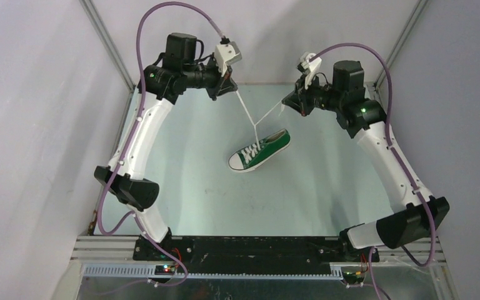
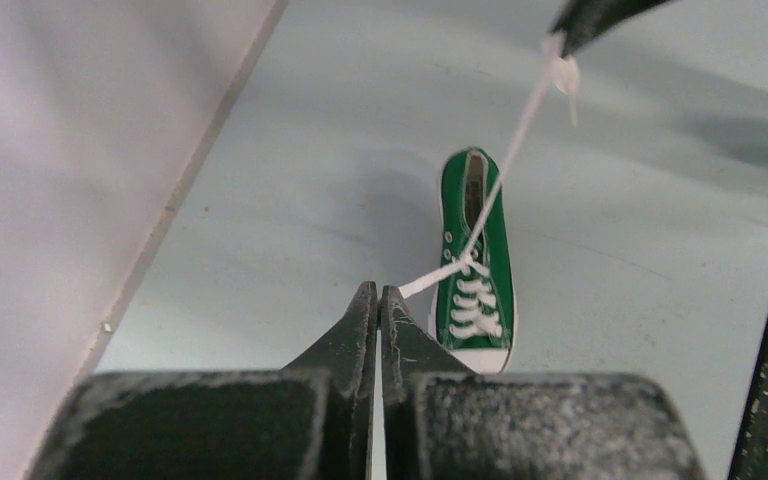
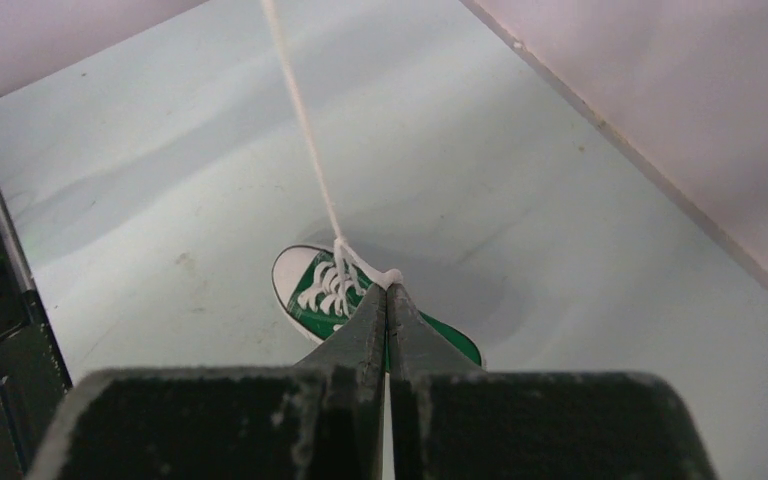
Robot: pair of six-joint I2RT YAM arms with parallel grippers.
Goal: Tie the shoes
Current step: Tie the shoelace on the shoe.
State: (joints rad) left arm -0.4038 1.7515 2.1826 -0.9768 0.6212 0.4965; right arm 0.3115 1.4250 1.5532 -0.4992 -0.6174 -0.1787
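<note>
arms arched up fr. near-edge bases, elbows out, wrists held high over far half of table [image 1: 181, 194] | sneaker [image 1: 259, 150] mid-table, long axis diagonal, toe near-left, heel far-right | laces [image 1: 248, 117] pulled taut in V | L gripper [image 1: 229, 86] & R gripper [image 1: 285, 104] each clamped on a lace end

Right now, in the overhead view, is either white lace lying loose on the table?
No: both white laces run taut from the green sneaker up to the left gripper and the right gripper.
</note>
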